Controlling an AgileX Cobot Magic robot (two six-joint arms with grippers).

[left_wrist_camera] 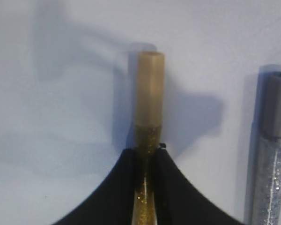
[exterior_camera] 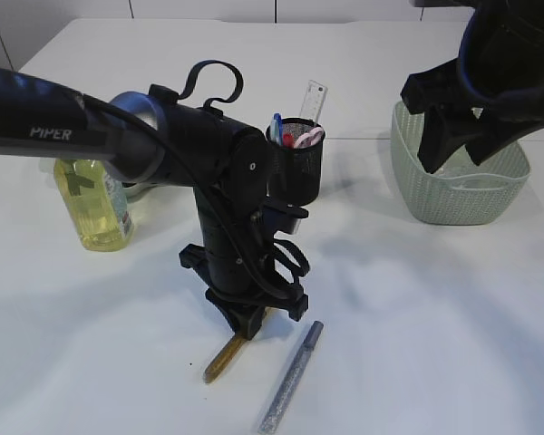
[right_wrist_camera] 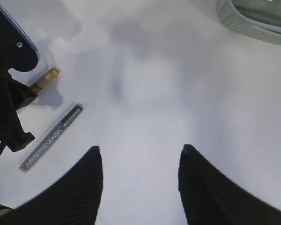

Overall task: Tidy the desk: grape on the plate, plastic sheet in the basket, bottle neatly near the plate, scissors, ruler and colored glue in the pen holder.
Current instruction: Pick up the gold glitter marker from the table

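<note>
- Gold glue stick pinched btwn narrowed fingers of left gripper, low on table.
- Silver glue stick lies just beside it, untouched.
- Right gripper held wide, empty, above table near basket.
- Pen holder is seen behind left arm.

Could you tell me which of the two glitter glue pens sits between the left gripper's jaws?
The gold glitter glue pen; the left gripper closes around it, while the silver one lies untouched beside it.

Gold glitter glue lies pinched on the table beside silver glue (both capped, apart).
</note>
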